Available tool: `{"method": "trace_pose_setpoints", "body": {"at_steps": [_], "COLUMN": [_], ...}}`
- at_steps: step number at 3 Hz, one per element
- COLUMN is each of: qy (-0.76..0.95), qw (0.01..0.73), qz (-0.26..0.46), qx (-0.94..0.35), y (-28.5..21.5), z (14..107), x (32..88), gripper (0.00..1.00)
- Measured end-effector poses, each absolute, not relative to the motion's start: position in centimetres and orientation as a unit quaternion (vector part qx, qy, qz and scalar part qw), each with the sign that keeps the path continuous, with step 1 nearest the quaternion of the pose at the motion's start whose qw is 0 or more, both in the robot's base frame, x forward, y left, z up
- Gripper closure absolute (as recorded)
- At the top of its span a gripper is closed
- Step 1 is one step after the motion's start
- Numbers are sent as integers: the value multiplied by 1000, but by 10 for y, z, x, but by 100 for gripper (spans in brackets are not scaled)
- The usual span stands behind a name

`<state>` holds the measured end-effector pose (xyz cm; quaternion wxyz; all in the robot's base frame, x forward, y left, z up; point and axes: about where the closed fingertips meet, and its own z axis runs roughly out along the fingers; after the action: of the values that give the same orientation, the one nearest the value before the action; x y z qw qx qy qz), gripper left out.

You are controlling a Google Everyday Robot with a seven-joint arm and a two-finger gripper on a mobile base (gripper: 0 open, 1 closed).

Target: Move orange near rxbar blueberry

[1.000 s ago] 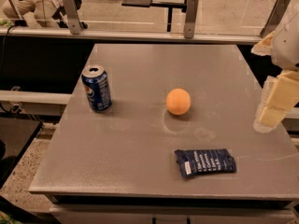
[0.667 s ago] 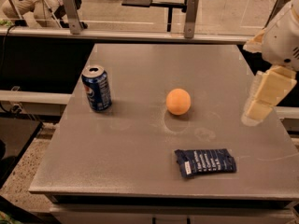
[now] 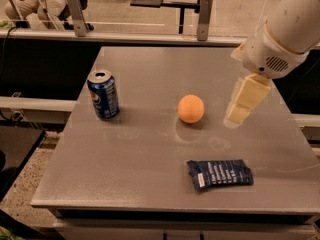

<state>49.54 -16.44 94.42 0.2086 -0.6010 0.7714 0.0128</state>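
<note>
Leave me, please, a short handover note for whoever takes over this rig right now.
Hand: in the air over the right side of the table, just right of the orange, not touching it.
Orange: resting near the table's centre.
Rxbar blueberry: flat near the front edge, apart from the orange.
Soda can: upright at the left.
Done: nothing yet.
Left: grasp the orange and set it beside the bar.
</note>
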Motion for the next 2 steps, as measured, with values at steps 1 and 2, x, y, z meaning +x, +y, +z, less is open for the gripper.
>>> {"method": "trace_pose_setpoints", "body": {"at_steps": [1,2], "qy": [773,771], "qw": [214,220], "qz": [33,55], "qx": [-596,-595], "y": [-149,-131], "z": [923,905], "x": [513,527], "gripper": [0,0]}}
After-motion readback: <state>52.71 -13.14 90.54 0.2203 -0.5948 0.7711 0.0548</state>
